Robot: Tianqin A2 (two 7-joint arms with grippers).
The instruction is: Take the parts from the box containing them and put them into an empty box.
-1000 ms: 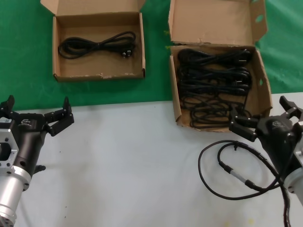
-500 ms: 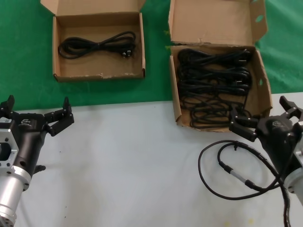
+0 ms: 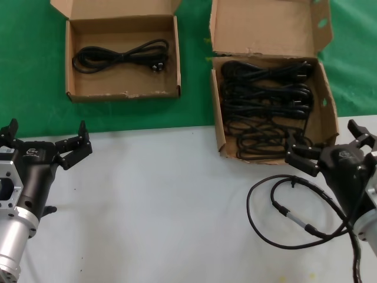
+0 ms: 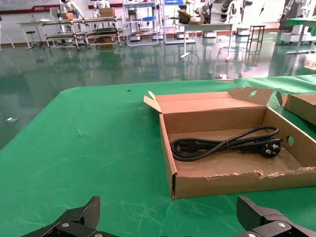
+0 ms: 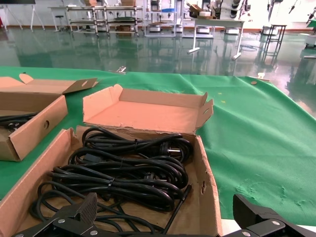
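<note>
The larger deep box (image 3: 216, 118) stands at the back right on the green cloth, lid flap up. Several parts (image 3: 265, 103), bundled black cords, fill it; they also show in the right wrist view (image 5: 123, 168) inside the box wall (image 5: 208, 195). The smaller shallow box (image 3: 123, 92) sits at the back left with one cord (image 3: 121, 56) lying in it, seen too in the left wrist view (image 4: 222, 145). My right gripper (image 3: 324, 138) hovers open at the larger box's near right corner. My left gripper (image 3: 47, 130) stands open, short of the smaller box (image 4: 237, 182).
A thick black robot cable (image 3: 283, 212) with a white-banded connector loops on the white table (image 3: 165, 206) by my right arm. The green cloth (image 3: 29, 71) covers the back half. A strip of cloth separates the two boxes.
</note>
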